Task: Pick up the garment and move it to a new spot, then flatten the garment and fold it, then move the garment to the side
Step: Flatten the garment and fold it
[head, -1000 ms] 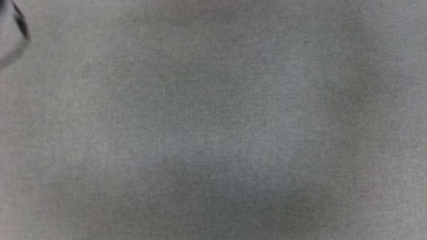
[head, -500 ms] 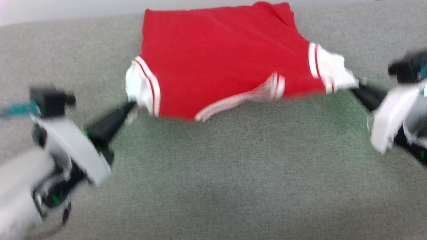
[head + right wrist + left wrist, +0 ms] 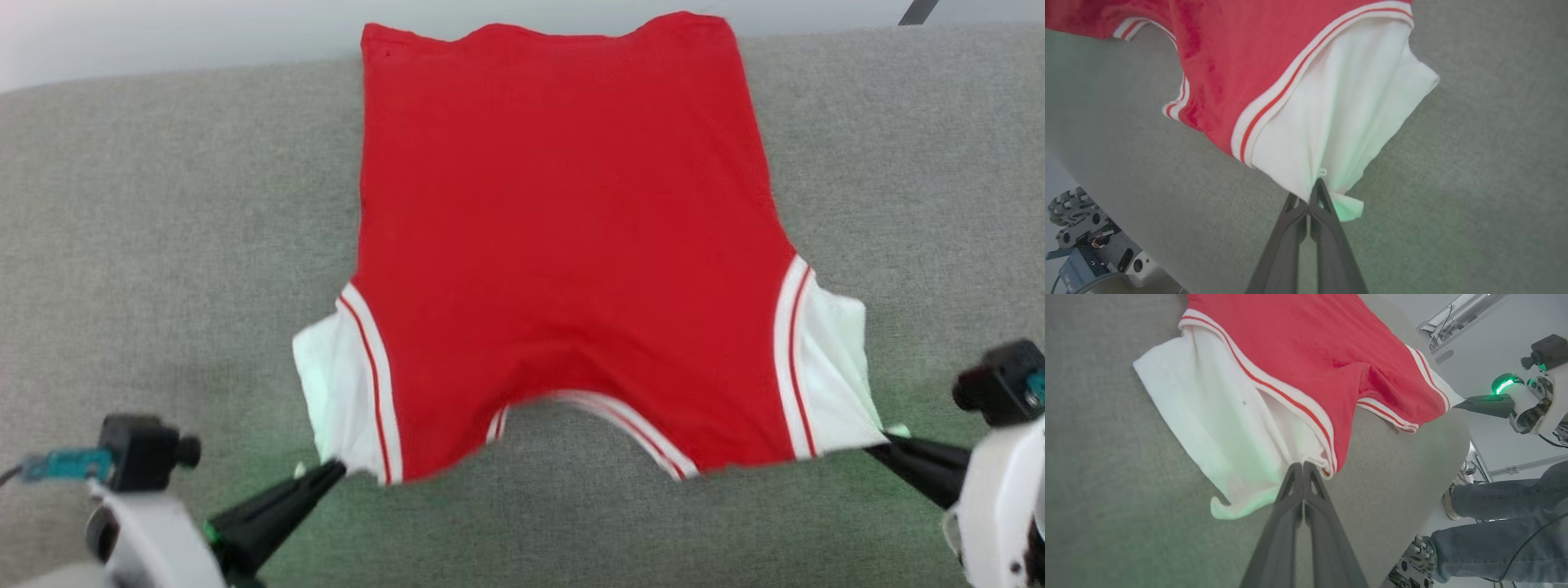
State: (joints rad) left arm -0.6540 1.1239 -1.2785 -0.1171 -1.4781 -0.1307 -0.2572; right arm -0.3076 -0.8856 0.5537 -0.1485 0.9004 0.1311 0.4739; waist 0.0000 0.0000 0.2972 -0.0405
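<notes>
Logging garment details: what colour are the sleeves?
The sleeves are white; left wrist view shows it best.

Grey fabric-covered surface (image 3: 163, 204), person's legs in blue jeans (image 3: 1486, 555)

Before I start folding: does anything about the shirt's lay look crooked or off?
Mostly flat. The hem of the jersey T-shirt seems to reach past the far edge of the grey table. The left end effector and right end effector pinch its white sleeves, so they pucker and the neckline arches between them.
</notes>
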